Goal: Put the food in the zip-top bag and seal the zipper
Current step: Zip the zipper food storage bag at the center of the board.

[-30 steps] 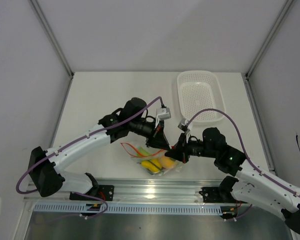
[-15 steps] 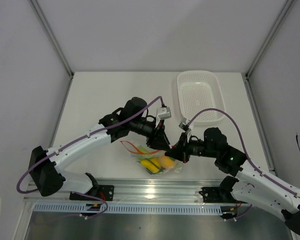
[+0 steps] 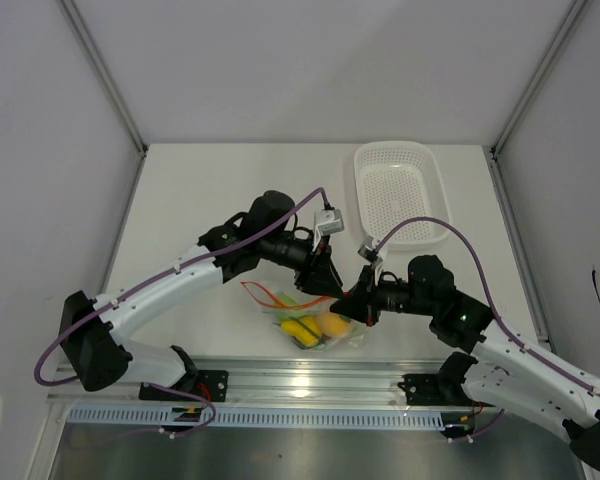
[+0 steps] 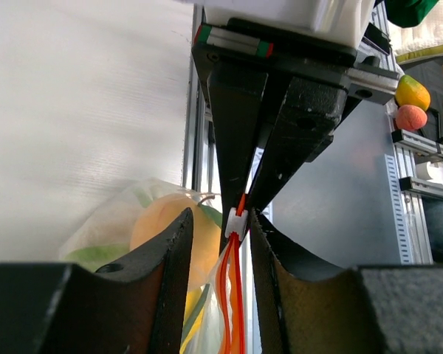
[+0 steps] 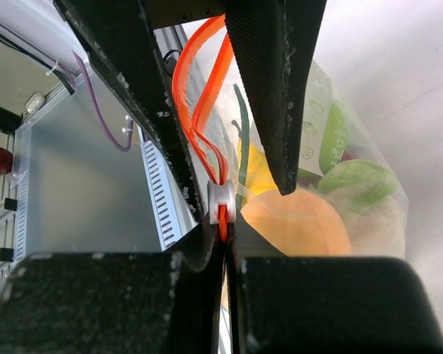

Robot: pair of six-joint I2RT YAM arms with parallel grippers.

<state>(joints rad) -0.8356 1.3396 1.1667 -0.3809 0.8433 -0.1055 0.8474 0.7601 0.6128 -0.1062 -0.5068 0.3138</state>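
The clear zip-top bag (image 3: 315, 325) lies at the table's near edge with the food inside: an orange-yellow round fruit (image 3: 333, 323), a yellow piece (image 3: 299, 330), green bits. In the right wrist view the fruit (image 5: 295, 221) and green pieces (image 5: 358, 181) show through the plastic. My right gripper (image 5: 223, 234) is shut on the end of the red-orange zipper (image 5: 199, 103), just behind its white slider (image 5: 221, 200). My left gripper (image 4: 220, 221) is open, its fingers astride the zipper (image 4: 235, 295) at the slider (image 4: 236, 221). The two grippers (image 3: 330, 284) (image 3: 348, 302) meet tip to tip.
A white perforated basket (image 3: 398, 195) stands at the back right. A metal rail (image 3: 300, 380) runs along the near edge just below the bag. Both arms cross in over the bag from left and right.
My left gripper has risen slightly. The right gripper and bag have hardly moved.
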